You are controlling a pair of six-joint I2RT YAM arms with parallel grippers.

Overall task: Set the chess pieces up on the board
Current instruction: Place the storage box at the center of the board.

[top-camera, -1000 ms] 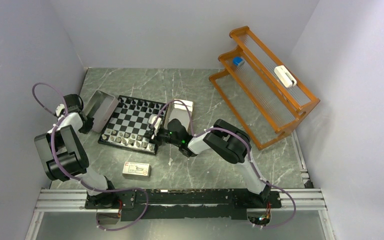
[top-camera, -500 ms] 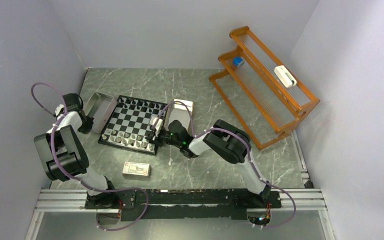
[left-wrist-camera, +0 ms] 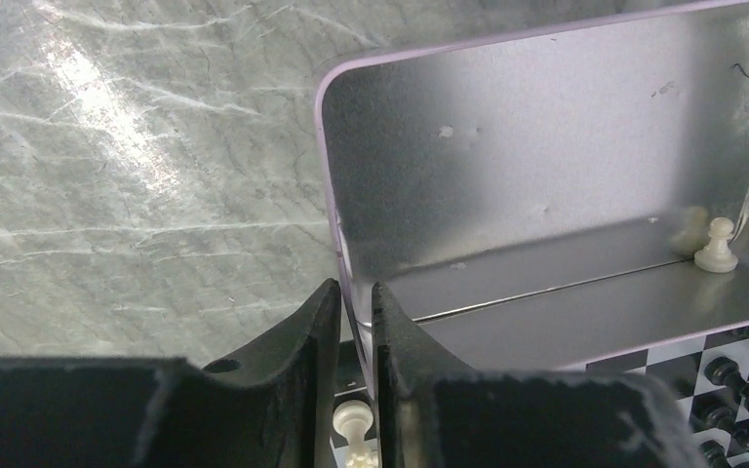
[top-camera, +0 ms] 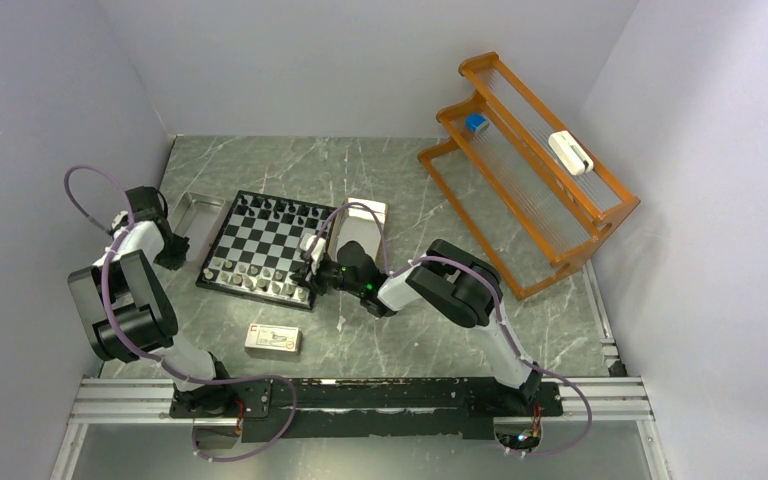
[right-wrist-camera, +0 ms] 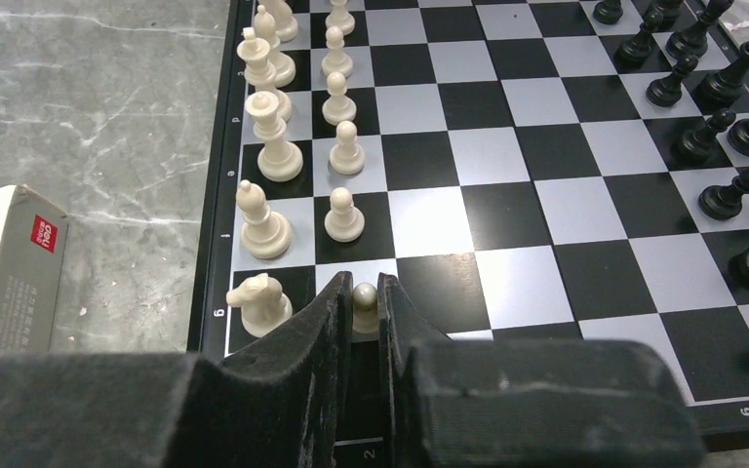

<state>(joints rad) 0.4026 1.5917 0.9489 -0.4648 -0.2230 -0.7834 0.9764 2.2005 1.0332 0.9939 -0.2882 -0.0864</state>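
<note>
Pawn point(right-wrist-camera: 364, 295) within right pincer point(right-wrist-camera: 359, 285), seen from wrist only

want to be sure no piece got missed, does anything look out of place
One pale pawn stands alone inside the metal tin beside the board, apart from the other pale pieces lined up on the squares. The right gripper holds a second pawn low over the board's edge. Nothing visible looks toppled.
</note>
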